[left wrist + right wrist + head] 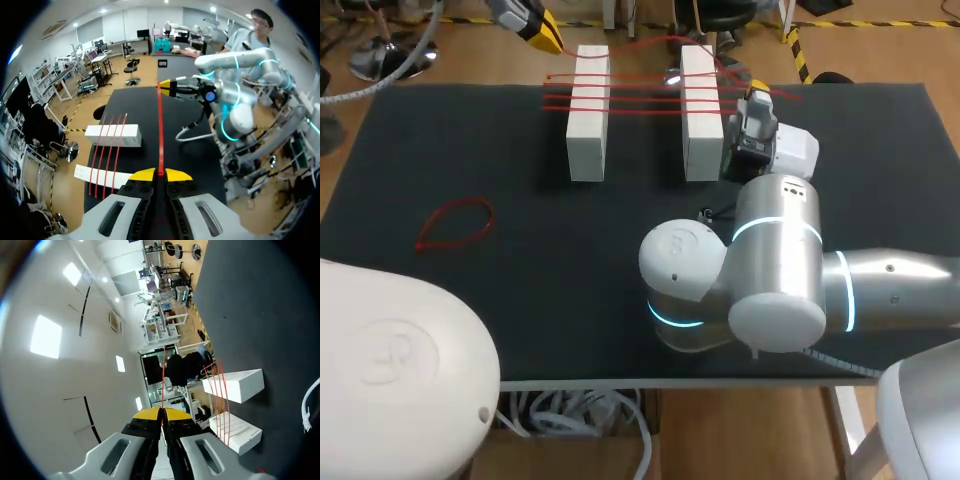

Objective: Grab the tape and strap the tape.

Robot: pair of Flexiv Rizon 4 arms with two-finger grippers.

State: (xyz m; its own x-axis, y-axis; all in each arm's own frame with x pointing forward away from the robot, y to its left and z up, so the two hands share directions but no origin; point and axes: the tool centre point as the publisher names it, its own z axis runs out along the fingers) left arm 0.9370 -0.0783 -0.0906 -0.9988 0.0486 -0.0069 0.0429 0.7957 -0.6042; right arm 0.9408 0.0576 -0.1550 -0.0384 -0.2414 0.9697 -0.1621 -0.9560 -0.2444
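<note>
Two white blocks (pixel 588 112) (pixel 700 112) stand upright side by side at the back of the black table. Several red bands (pixel 640 100) are stretched across them. My left gripper (pixel 160 174) is shut on one end of another red band (pixel 160 130), behind the left block near the table's far edge (pixel 542 30). That band runs in a slack curve to my right gripper (pixel 167 86), which is shut on its other end (pixel 162 412) just right of the right block (pixel 757 100). Both blocks also show beside the band in the wrist views (pixel 112 135) (pixel 235 385).
A loose red band (pixel 455 222) lies on the table's left half. My right arm's bulky elbow (pixel 775 260) hangs over the front middle of the table. My left arm's white shell (pixel 390 370) covers the front left corner.
</note>
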